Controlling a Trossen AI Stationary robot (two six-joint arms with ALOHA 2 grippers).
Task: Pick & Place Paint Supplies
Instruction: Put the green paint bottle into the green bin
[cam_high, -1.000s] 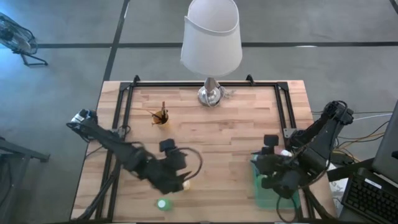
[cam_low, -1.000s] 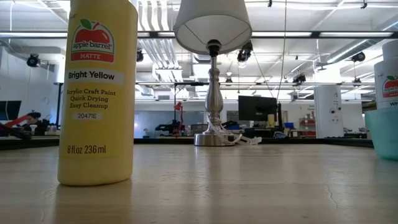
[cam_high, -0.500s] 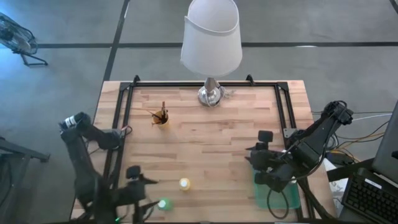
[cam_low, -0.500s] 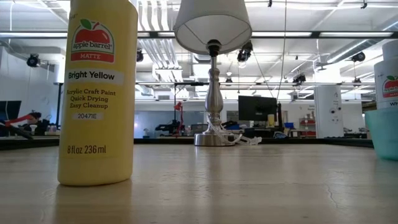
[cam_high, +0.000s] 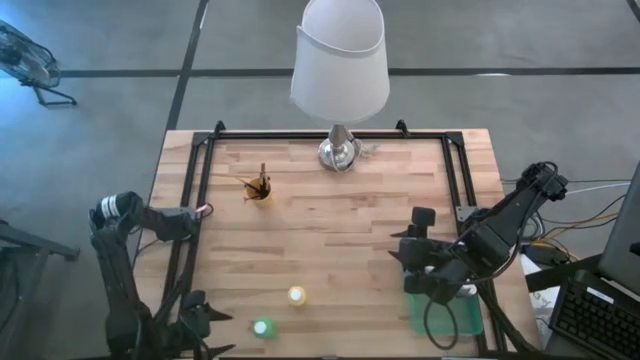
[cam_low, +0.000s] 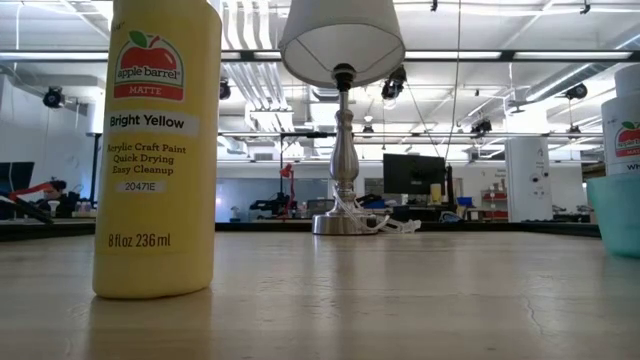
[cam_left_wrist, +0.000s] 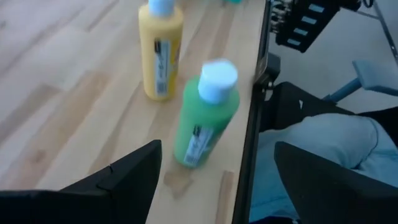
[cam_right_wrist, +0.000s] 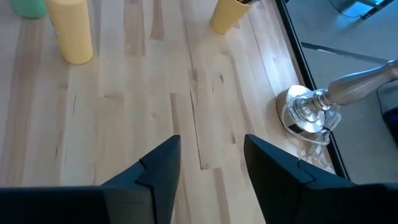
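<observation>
Two paint bottles with white caps stand upright on their bases near the table's front edge, a green one and a yellow one. My left gripper is at the near left corner, open wide and pointing at the green bottle, still short of it. My right gripper hovers at the table's right beside the green tray, open with nothing between its fingers. A yellow cup holding dark brushes stands far left.
A lamp with a white shade stands on its metal base at the table's far middle. A bottle shows behind the tray's wall. Black rails run along the table's left and right sides. Bare wood lies between the bottles and the lamp.
My left arm has swung from beside the yellow bottle toward the table's near left corner, sinking and rolling its wrist, and now faces the green bottle. My right gripper has edged slightly from over the tray toward the table's middle. The bottles have not moved.
</observation>
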